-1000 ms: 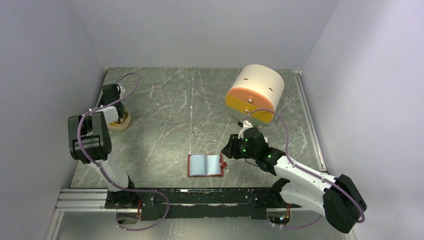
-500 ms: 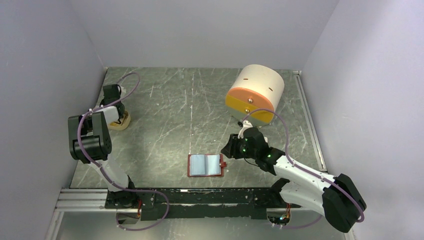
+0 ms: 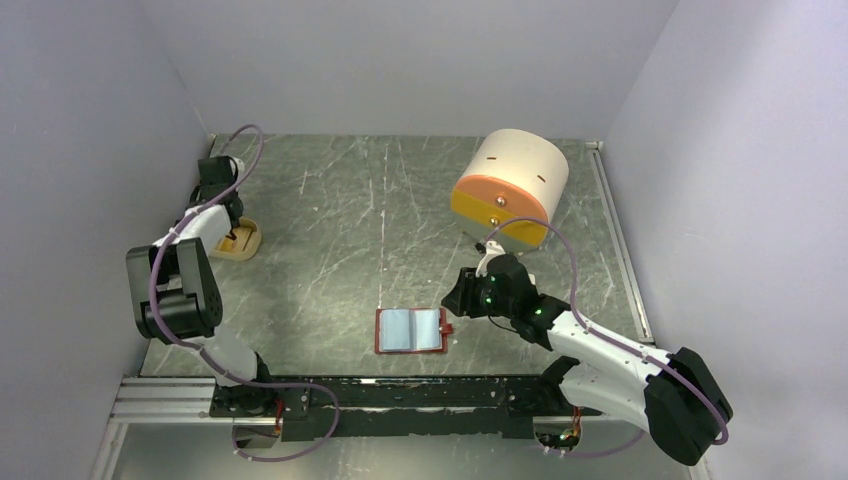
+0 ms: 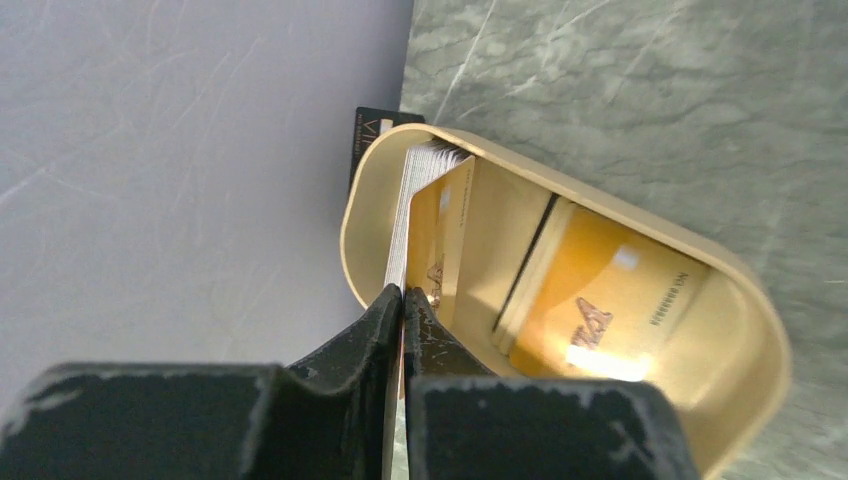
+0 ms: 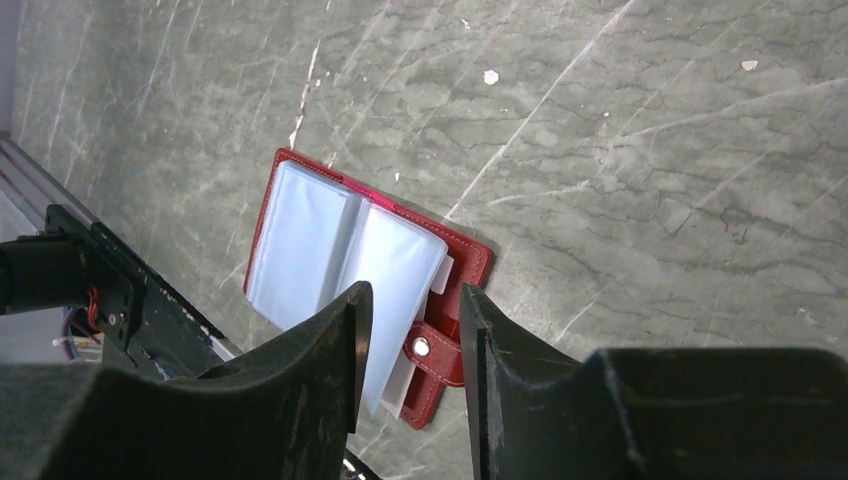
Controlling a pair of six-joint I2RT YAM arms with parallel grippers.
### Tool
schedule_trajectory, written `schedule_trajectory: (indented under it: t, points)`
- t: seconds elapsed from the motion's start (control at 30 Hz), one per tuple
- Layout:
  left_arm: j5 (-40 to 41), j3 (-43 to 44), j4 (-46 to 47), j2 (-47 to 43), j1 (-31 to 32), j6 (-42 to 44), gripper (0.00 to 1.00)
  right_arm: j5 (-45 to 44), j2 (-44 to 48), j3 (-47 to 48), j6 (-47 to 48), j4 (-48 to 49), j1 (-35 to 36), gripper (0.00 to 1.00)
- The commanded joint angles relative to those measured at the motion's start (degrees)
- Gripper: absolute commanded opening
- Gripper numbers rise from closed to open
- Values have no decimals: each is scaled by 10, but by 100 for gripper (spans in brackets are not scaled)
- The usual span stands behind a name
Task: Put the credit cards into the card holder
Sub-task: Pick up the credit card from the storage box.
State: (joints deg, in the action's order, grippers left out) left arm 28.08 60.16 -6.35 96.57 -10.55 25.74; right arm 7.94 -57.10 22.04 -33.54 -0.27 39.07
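The beige oval tray holds gold credit cards; it sits at the far left of the table. My left gripper is shut on one credit card, seen edge-on and standing up out of the tray's left end. In the top view the left gripper is over the tray. The red card holder lies open near the front edge, pale blue pockets up. My right gripper is open and empty, just above the snap tab, at the holder's right side.
A big cream-and-orange cylinder lies on its side at the back right. A black card stands between the tray and the left wall. A metal rail runs along the front edge.
The left arm has swung its wrist toward the back left corner, uncovering more of the tray. The right arm and the card holder have not moved.
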Motion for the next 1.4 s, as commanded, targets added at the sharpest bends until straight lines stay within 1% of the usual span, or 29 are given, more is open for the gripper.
schedule_trajectory:
  t: [0.0, 0.23, 0.4, 0.63, 0.73, 0.9, 0.97, 1.07, 1.17, 1.37]
  points:
    - [-43, 16, -51, -32, 3, -82, 9, 6, 3, -2, 4, 13, -5, 41]
    - [-26, 73, -130, -24, 3, -192, 9, 2, 12, -4, 6, 3, -6, 41]
    - [-74, 98, -172, -57, 3, -284, 9, 3, 14, -3, 4, 2, -6, 41]
    - [-164, 86, -175, -114, 2, -359, 9, 3, 21, 1, 2, -7, -6, 41]
    - [-218, 87, -181, -139, 2, -393, 9, 1, 28, 3, 0, -16, -6, 42]
    - [-357, 71, -168, -181, 2, -451, 9, -5, 44, 10, -4, -38, -7, 42]
    - [-409, 69, -174, -191, 2, -462, 9, -6, 50, 14, -6, -50, -7, 42]
    - [-487, 50, -164, -210, 4, -510, 9, -8, 61, 18, -11, -64, -7, 42]
    - [-548, 30, -154, -226, 15, -530, 9, -13, 73, 21, -16, -82, -7, 42]
    - [-628, -21, -125, -252, 93, -569, 9, -40, 98, 31, -26, -122, -7, 42]
